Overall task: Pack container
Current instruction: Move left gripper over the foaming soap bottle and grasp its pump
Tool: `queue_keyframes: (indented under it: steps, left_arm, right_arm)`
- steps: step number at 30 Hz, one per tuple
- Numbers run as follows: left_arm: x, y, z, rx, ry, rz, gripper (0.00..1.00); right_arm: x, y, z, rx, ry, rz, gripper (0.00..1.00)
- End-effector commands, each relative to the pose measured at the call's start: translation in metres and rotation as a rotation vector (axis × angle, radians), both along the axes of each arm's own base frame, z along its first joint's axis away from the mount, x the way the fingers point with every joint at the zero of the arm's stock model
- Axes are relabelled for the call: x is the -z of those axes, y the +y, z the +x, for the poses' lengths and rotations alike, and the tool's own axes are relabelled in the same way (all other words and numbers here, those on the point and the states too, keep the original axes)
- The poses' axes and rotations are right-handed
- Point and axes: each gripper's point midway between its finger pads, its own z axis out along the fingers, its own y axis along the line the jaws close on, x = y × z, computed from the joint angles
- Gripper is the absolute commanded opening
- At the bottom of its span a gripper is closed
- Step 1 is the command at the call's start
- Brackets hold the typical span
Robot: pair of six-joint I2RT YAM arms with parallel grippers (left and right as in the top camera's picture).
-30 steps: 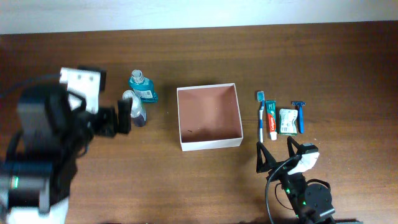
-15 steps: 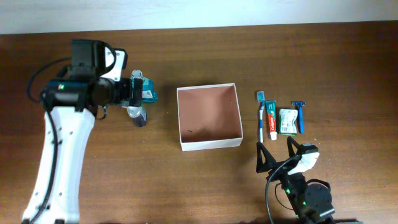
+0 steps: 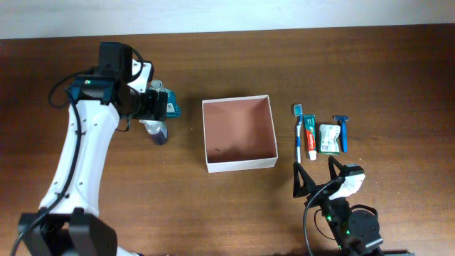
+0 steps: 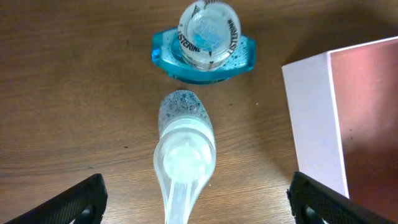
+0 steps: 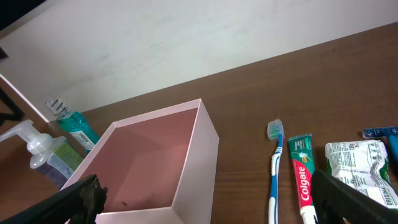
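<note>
The container (image 3: 242, 164), a square white-walled box with a reddish-brown floor, sits mid-table with nothing in it. It also shows in the right wrist view (image 5: 198, 167) and at the right edge of the left wrist view (image 4: 314, 118). A teal mouthwash bottle (image 3: 172, 108) and a clear pump bottle (image 3: 158, 132) stand to its left. My left gripper (image 3: 152, 107) is open above them. In the left wrist view its fingers (image 4: 199, 202) straddle the pump bottle (image 4: 185, 140), with the mouthwash (image 4: 208, 31) beyond. My right gripper (image 3: 316, 178) is open and empty near the front edge.
A toothbrush (image 3: 298, 132), toothpaste tube (image 3: 311, 139), green-white sachet (image 3: 328, 138) and blue razor (image 3: 343, 133) lie in a row right of the container. The right wrist view shows the toothbrush (image 5: 275, 168) and toothpaste (image 5: 301, 177) just ahead.
My left arm has come down and reached right, bringing its gripper over the pump bottle. The right arm and all objects have not moved.
</note>
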Motion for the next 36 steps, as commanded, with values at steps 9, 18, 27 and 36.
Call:
queue_keyframes:
  steps: [9,18,27,36]
  left_arm:
    - [0.021,0.0,0.009,0.016,0.05,0.016,0.92]
    - [0.025,-0.001,0.012,0.015,0.049,0.016,0.79]
    - [0.038,-0.001,0.013,0.015,0.084,0.018,0.63]
    - [0.045,-0.001,0.013,0.016,0.103,0.019,0.6]
  right_arm:
    - [0.002,-0.004,0.001,0.021,-0.001,-0.004,0.98]
    - [0.002,-0.004,0.001,0.021,-0.001,-0.004,0.98]
    - [0.002,-0.004,0.001,0.021,-0.001,-0.004,0.98]
    - [0.002,-0.004,0.001,0.021,0.0,-0.004,0.98]
